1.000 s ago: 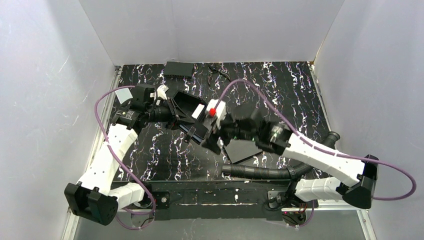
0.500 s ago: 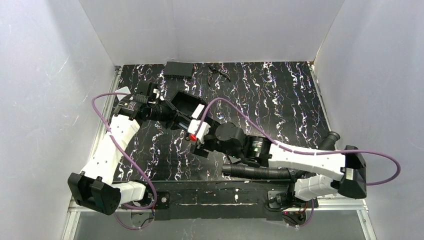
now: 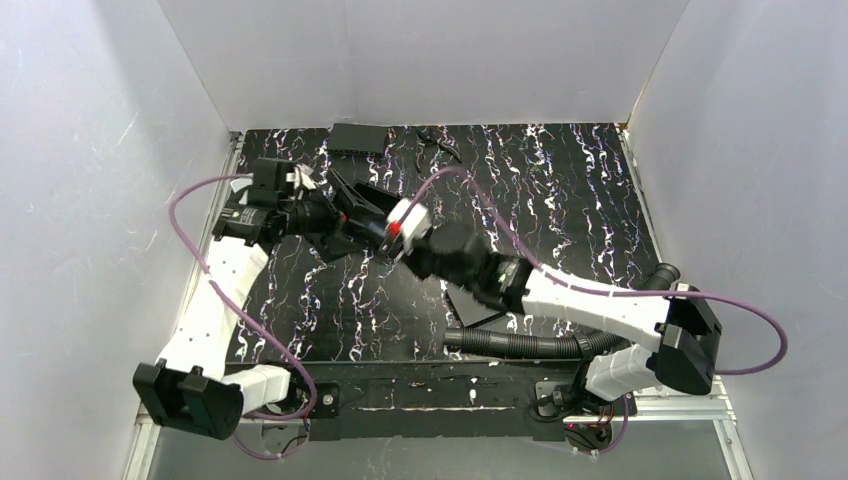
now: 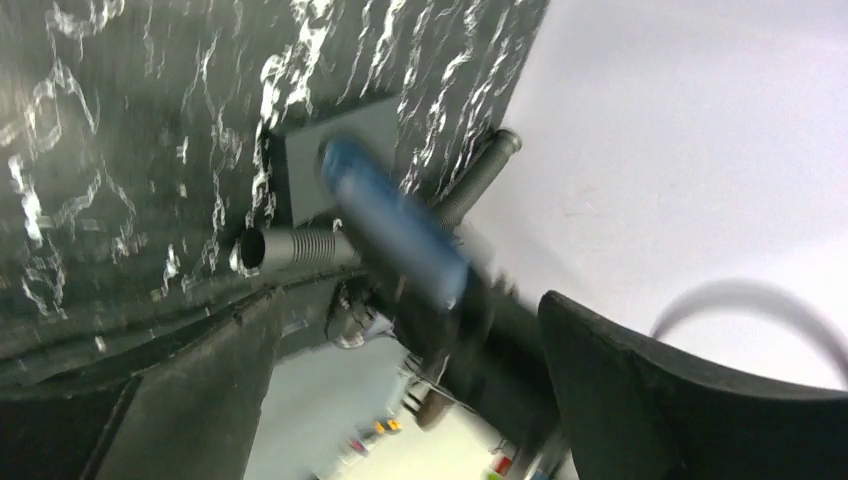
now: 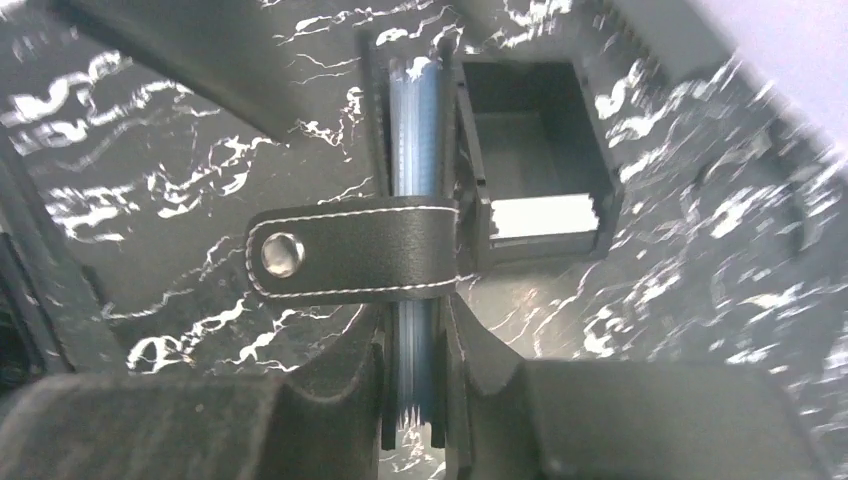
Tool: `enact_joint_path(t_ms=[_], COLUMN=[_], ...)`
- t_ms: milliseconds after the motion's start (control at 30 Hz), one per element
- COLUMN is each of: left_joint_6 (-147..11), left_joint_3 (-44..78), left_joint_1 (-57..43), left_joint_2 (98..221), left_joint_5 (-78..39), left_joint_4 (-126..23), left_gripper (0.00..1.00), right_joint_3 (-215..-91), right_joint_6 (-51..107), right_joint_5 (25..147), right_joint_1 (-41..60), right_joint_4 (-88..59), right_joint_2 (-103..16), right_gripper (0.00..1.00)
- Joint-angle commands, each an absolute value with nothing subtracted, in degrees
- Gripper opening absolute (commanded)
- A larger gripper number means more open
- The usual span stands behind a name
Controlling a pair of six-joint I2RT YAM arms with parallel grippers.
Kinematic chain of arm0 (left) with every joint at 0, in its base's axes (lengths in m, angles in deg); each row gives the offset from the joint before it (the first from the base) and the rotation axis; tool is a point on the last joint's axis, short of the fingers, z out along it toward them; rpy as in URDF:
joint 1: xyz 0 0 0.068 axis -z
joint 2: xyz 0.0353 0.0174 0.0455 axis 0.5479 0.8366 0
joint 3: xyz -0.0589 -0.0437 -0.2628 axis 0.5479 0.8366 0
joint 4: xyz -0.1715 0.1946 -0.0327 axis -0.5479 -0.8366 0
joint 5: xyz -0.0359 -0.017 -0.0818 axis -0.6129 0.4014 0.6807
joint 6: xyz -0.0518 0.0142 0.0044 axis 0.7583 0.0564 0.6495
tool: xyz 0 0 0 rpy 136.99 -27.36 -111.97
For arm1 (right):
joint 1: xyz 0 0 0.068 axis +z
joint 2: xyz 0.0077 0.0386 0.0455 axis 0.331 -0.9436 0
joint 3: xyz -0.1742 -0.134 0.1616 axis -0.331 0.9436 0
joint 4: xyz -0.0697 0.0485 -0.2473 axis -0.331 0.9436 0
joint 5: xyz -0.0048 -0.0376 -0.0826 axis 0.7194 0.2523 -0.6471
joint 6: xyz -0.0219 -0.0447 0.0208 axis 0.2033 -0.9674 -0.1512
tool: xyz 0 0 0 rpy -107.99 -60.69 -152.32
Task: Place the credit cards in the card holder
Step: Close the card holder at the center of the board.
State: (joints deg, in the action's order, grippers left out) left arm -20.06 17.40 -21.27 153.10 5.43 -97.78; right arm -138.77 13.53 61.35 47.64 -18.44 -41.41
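Note:
The credit cards are a blue stack standing on edge inside the black leather card holder, whose snap strap lies across them. My right gripper is shut on the holder, one finger pressed against each side. From the left wrist the stack is a blurred blue bar, gripped by the right gripper's dark body. My left gripper is open, with its fingers wide on either side and touching nothing. From above, both grippers meet at the left middle of the table.
A black open box shape sits right beside the holder. A flat black sheet lies under the right arm, with a ribbed hose in front of it. A black box and a small tool lie at the back edge.
My left gripper has gone from shut to open and let go. My right gripper has swung left to it and closed on the card holder.

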Motion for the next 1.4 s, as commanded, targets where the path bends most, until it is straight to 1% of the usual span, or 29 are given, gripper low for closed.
enact_joint_path(t_ms=[0, 67, 100, 133, 167, 233, 300, 367, 467, 567, 700, 767, 800, 933, 1000, 1033, 1067, 1100, 1133, 1167, 1200, 1233, 1300, 1367], left_joint_6=[-35.2, -34.1, -32.5, -29.8, -26.3, -17.9, -15.6, -15.8, -15.5, -14.3, -10.9, -10.0, -9.7, -11.1, -13.6, -15.5, -17.8, -20.5, -23.6, -27.2, -30.3, -31.9, -32.2, -34.5], left_joint_3=[20.1, 24.7, 27.5, 30.6, 33.2, 37.7, 39.1, 38.8, 39.0, 39.2, 40.6, 41.9, 42.5, 43.9, 44.8, 45.3, 45.7, 46.0, 46.3, 46.8, 48.1, 50.3, 54.5, 56.3], left_joint_1=[-25.9, -28.1, -28.6, -28.6, -28.6, -28.1, -26.2, -24.4, -22.1, -20.0, -17.9, -17.6, -17.5, -17.4, -17.4, -17.4, -17.4, -17.4, -17.3, -17.1, -16.8, -16.6, -16.3, -14.7], left_joint_2=[143.2, 140.1, 139.0, 138.4, 138.1, 138.4, 139.4, 140.4, 140.6, 141.0, 141.9, 141.6, 141.4, 140.0, 139.6, 139.6, 139.8, 140.2, 140.7, 141.2, 141.7, 142.2, 143.6, 144.2], left_joint_5=[7.5, 10.9, 14.0, 17.2, 20.0, 24.0, 24.9, 24.8, 22.4, 21.1, 20.7, 19.6, 19.0, 16.6, 15.6, 14.9, 14.1, 13.7, 13.7, 13.2, 12.5, 12.8, 14.6, 12.5], left_joint_4=[-86.3, -79.3, -74.2, -68.5, -63.1, -52.2, -49.0, -49.1, -49.1, -45.9, -39.3, -37.3, -36.5, -35.6, -36.2, -38.0, -41.2, -44.5, -47.7, -51.5, -54.1, -54.4, -51.0, -50.8], left_gripper=[0.98, 0.98, 0.98, 0.98, 0.97, 0.89, 0.85, 0.86, 0.88, 0.86, 0.7, 0.65, 0.61, 0.33, 0.11, 0.03, 0.0, 0.0, 0.0, 0.0, 0.0, 0.0, 0.0, 0.0], right_joint_3=[-136.0, -135.4, -133.7, -131.5, -129.6, -126.8, -125.4, -123.6, -122.1, -121.8, -120.9, -121.1, -121.2, -120.5, -120.4, -120.1, -119.7, -119.8, -121.1, -123.1, -124.8, -125.3, -123.1, -121.7], right_joint_6=[47.1, 58.9, 66.7, 74.7, 81.9, 93.9, 102.2, 107.4, 109.7, 110.5, 111.1, 110.6, 110.0, 107.5, 104.4, 101.4, 97.4, 91.6, 83.8, 75.5, 67.8, 62.7, 57.9, 55.5], right_joint_5=[98.2, 106.5, 109.4, 111.4, 112.0, 111.1, 109.4, 106.6, 104.1, 103.1, 101.2, 100.6, 100.5, 100.2, 100.9, 101.1, 101.0, 100.3, 98.4, 95.6, 92.9, 91.4, 90.7, 91.5], right_joint_1=[28.7, 24.7, 23.4, 22.4, 21.4, 20.3, 20.6, 21.1, 21.6, 22.7, 23.8, 24.5, 25.0, 25.7, 26.0, 26.1, 26.0, 25.6, 25.3, 25.1, 25.1, 25.1, 24.8, 24.5], right_joint_4=[-26.9, -33.2, -38.2, -46.7, -55.1, -67.4, -75.8, -82.1, -84.3, -85.4, -86.7, -86.6, -86.1, -82.0, -75.6, -70.8, -65.0, -56.3, -44.7, -33.6, -25.2, -21.0, -20.7, -21.0], right_joint_2=[-37.9, -39.1, -39.4, -39.5, -39.8, -40.9, -42.6, -43.7, -44.5, -45.5, -46.4, -46.6, -46.6, -45.2, -43.7, -42.7, -41.3, -39.5, -37.8, -36.6, -35.8, -35.1, -33.6, -33.7], right_gripper=[0.01, 0.01, 0.01, 0.01, 0.01, 0.01, 0.01, 0.01, 0.01, 0.01, 0.01, 0.01, 0.01, 0.01, 0.01, 0.03, 0.13, 0.3, 0.47, 0.57, 0.63, 0.68, 0.74, 0.75])
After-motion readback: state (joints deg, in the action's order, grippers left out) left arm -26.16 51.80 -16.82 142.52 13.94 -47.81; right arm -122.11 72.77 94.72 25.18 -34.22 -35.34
